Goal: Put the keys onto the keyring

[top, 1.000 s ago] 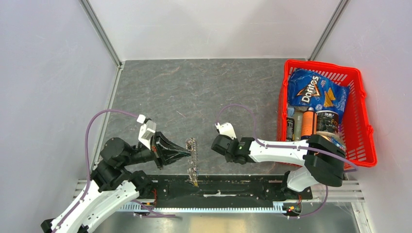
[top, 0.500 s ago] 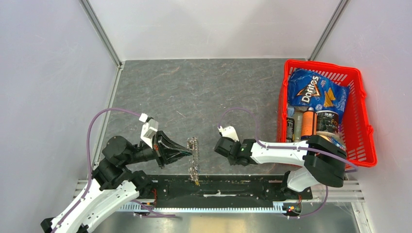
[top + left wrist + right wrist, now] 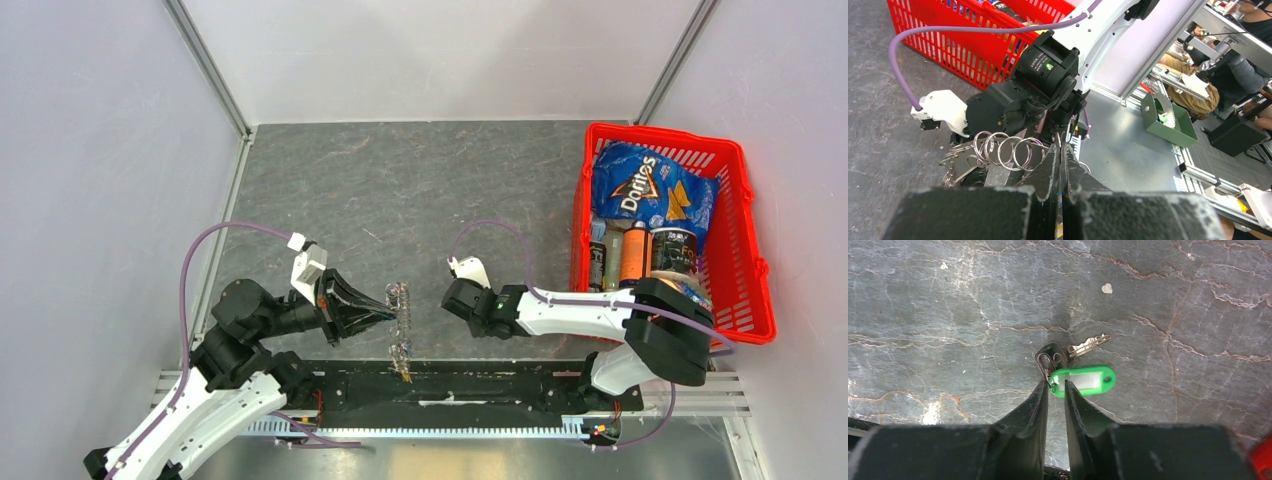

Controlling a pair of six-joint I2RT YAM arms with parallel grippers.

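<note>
While the left hand (image 3: pixel 386 308) keeps the keyring (image 3: pixel 400 298) clenched and raised over the near edge of the bench (image 3: pixel 400 170), the overhead view shows the right hand (image 3: pixel 452 297) just to its right, lowered to the surface. Both arms have barely shifted in the past second, the right wrist only settling slightly, and whatever lies under it is hidden from above. A strand of rings hangs from the keyring toward the near rail, and a red basket (image 3: pixel 748 250) of groceries stands well apart at far right. From the left wrist, that hand's fingers (image 3: pixel 1048 165) are pressed tight together with a row of silver split rings (image 3: pixel 1003 149) touching them on the left. The right arm's black wrist looms just beyond, but the bench beneath it is out of sight. Only the right wrist view shows the target. The green key (image 3: pixel 1083 380) tag and the black-headed key (image 3: pixel 1052 359) lie touching on the bench, apparently joined by a small wire loop. The right hand's fingers (image 3: pixel 1040 405) straddle the green tag's left end, their gap having narrowed. Whether they already pinch it cannot be told. The pick-up looks under way, and threading onto the keyring has not yet begun.
</note>
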